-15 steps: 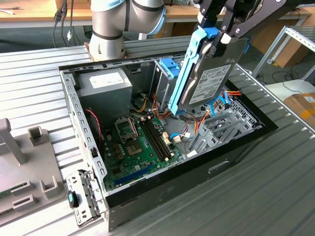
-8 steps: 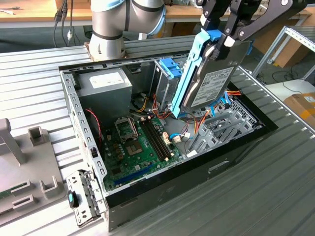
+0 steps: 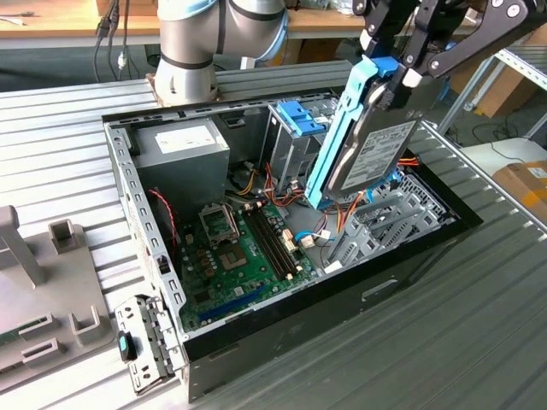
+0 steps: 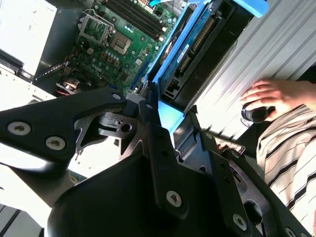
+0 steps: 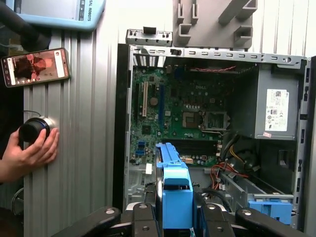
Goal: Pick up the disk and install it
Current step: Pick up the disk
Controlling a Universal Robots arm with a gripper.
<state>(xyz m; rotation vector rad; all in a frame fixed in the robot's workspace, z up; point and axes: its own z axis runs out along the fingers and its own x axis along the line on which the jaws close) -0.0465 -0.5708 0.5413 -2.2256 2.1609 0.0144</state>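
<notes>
Your gripper has its fingers clamped on the upper end of the disk, pinching the blue bracket. The disk hangs on edge, tilted, above the open computer case, at about two o'clock from the case's middle in the exterior view. Its lower end sits just over the metal drive bay, close to a bundle of orange and red cables; you cannot tell whether it touches them. From the disk, a drive cage topped by a blue latch stands at ten o'clock, the power supply at nine and the motherboard at seven. In the first wrist view a person's hand rests on a black knob on the desk beside the case, with a phone near it.
</notes>
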